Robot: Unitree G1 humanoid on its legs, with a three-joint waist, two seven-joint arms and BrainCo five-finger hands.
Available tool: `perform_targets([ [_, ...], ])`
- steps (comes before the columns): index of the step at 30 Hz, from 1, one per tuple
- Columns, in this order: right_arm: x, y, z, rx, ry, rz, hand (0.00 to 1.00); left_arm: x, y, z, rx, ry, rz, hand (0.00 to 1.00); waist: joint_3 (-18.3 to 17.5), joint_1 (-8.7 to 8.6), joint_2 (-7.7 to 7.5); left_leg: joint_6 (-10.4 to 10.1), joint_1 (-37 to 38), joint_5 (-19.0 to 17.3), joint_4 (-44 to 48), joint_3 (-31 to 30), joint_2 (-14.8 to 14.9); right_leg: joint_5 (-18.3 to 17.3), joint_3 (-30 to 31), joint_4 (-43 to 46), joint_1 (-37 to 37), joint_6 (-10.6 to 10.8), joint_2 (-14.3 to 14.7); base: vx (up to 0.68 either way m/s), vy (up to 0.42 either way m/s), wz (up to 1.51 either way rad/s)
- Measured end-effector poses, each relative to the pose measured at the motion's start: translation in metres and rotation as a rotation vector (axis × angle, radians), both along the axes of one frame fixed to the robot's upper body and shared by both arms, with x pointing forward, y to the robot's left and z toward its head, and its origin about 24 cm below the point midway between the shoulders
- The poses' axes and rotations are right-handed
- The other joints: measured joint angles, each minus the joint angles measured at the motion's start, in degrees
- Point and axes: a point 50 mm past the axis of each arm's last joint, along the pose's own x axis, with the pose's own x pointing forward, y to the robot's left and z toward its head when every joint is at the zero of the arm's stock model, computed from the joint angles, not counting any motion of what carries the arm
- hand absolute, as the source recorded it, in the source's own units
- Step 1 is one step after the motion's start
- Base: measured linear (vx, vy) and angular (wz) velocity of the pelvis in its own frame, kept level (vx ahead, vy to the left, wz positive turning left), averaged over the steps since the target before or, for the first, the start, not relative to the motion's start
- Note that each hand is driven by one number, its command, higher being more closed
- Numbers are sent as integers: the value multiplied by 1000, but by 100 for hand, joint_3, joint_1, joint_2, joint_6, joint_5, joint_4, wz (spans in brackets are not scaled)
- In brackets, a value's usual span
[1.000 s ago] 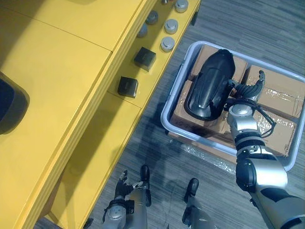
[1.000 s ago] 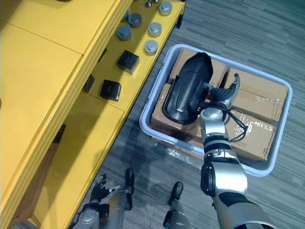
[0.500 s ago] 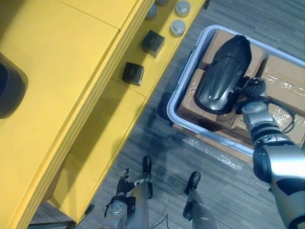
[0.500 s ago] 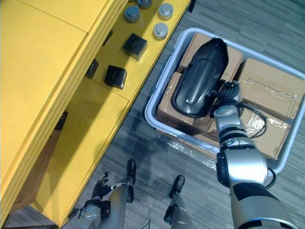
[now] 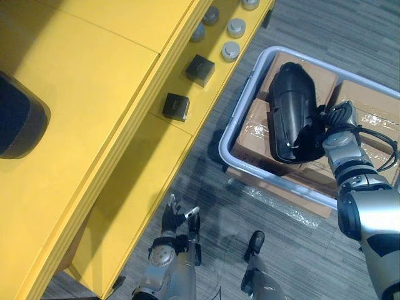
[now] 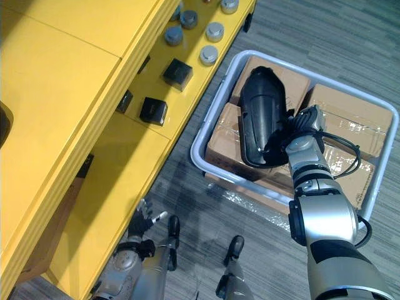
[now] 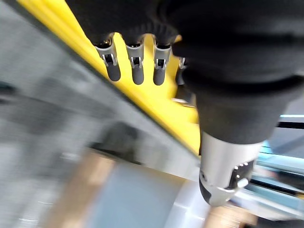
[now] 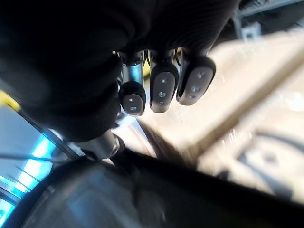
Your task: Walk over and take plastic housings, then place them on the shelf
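Looking down from the head camera, my right hand [image 5: 334,117] is out over the grey bin [image 5: 240,106] on the floor, and it's closing beside the edge of the black plastic housing [image 5: 290,103]. In the right wrist view the fingertips [image 8: 161,90] curl in just above the housing's dark shell. The housing lies over the taped cardboard boxes [image 5: 369,109] that fill the bin, narrow end away from me and broad end toward me. I can't tell whether it rests on them or hangs just clear. The yellow shelf [image 5: 94,81] runs along my left, near the bin. On its lower tier I see two black blocks [image 5: 200,69], one closer to me than the other, and a cluster of round grey pucks [image 5: 230,50] beyond them. A dark rounded thing [image 5: 15,125] sits on the top tier, far left. My left hand [image 5: 175,217] hangs low beside the lower tier, fingers [image 7: 135,69] straight and relaxed, nothing in it
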Motion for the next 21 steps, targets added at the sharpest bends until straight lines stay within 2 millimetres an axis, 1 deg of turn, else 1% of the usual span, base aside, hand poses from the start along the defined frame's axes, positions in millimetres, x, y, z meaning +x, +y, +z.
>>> perform_targets([
  [1,-1,3,2,-78,0,7,100,1,-3,10,-50,-38,-18,0,0,-103,0,-15,116,57,-100,11,-15,-14,-2,0,68,-15,-7,0,0,0],
  [4,-1,7,2,-149,-3,21,100,5,-12,20,-91,-66,-58,0,-4,-213,3,-35,320,96,-183,53,6,-22,19,2,204,-21,9,36,-7,-6],
  [5,-1,13,3,-208,-10,40,100,8,-18,24,-115,-74,-92,0,-11,-275,-1,-49,470,123,-278,81,17,-23,31,4,297,-22,23,38,-6,-7],
  [7,-1,22,9,-276,-35,67,100,14,-27,32,-158,-88,-135,0,-57,-297,-5,-68,693,173,-444,192,23,-30,130,3,379,-33,29,22,7,-20],
  [9,1,42,14,-342,-63,122,100,30,-37,42,-200,-89,-179,0,-203,-411,-29,-87,893,305,-728,320,22,-35,210,1,384,-41,38,4,21,-25],
  [10,1,47,13,-348,-69,136,100,34,-38,43,-201,-84,-183,0,-239,-439,-40,-96,933,344,-788,343,24,-35,252,0,383,-41,47,3,18,-29],
  [11,3,56,8,-347,-61,161,0,43,-40,43,-221,-58,-184,0,-300,-476,-83,-111,1073,408,-938,449,40,-34,331,2,385,-43,65,-4,22,-29],
  [12,6,67,2,-332,-52,192,0,51,-41,43,-235,-32,-180,0,-357,-552,-118,-132,1169,461,-1053,503,51,-33,365,2,397,-44,83,0,20,-29],
  [13,7,72,0,-324,-49,206,0,54,-41,44,-240,-27,-177,0,-368,-596,-128,-140,1223,487,-1110,524,53,-32,384,3,407,-45,91,-7,29,-26],
  [15,11,88,-9,-278,-37,248,0,60,-44,53,-244,-39,-168,0,-417,-643,-190,-152,1334,552,-1269,679,68,-22,509,-6,354,-59,116,-16,42,-29],
  [16,11,89,-12,-258,-31,255,0,61,-45,55,-243,-43,-166,0,-428,-643,-193,-158,1331,563,-1288,695,72,-21,522,-7,331,-60,121,-26,45,-18],
  [18,15,88,-27,-167,19,246,0,61,-55,61,-252,-58,-172,0,-465,-626,-197,-171,1181,622,-1318,680,88,-8,500,-5,178,-78,142,-32,41,0],
  [21,16,78,-39,-92,67,208,0,54,-62,56,-244,-47,-185,0,-465,-574,-195,-163,897,706,-1313,578,106,30,404,-9,-32,-121,166,-25,31,19],
])
